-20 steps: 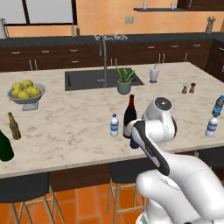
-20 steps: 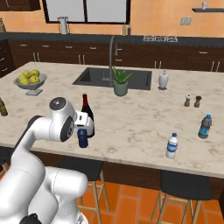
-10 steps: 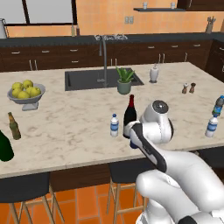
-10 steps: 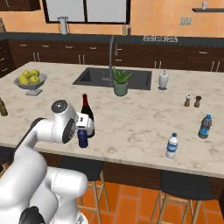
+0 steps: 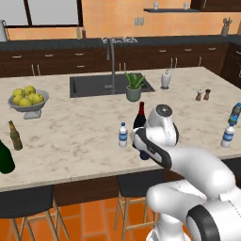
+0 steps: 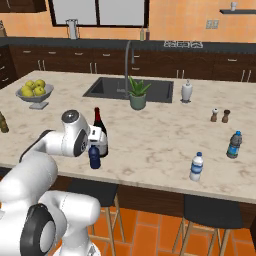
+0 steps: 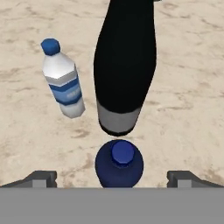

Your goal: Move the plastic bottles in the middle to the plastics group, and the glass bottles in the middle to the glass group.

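Since the earlier pictures, the white arm's wrist has swung slightly away from the counter's front edge; the bottles stand where they stood. In the hand view the gripper (image 7: 112, 177) hangs directly above the dark blue bottle (image 7: 119, 162), with its two finger tips spread wide, one on each side of the bottle and clear of it; nothing is pinched.

Containers: the fruit bowl (image 5: 29, 107), far left of the sink (image 5: 110, 84), holds yellow-green fruit. The plant pot (image 5: 133, 94) at the sink's front right corner holds a green plant.

Task items: the dark blue bottle stands just in front of the wine bottle (image 6: 99, 132), near the counter's front edge and forward of the sink. The clear blue-capped bottle (image 5: 123, 134) stands just left of the wine bottle, apart from it. The plastics-group bottle (image 6: 197, 166) stands well to the right of the sink, near the front edge. The brown beer bottle (image 5: 15, 135) and the dark green bottle (image 5: 5, 157) stand at the far left, forward of the fruit bowl.

Open room: bare marble countertop (image 6: 165, 145) lies between the wine bottle and the plastics-group bottle, and between the clear blue-capped bottle and the brown beer bottle.
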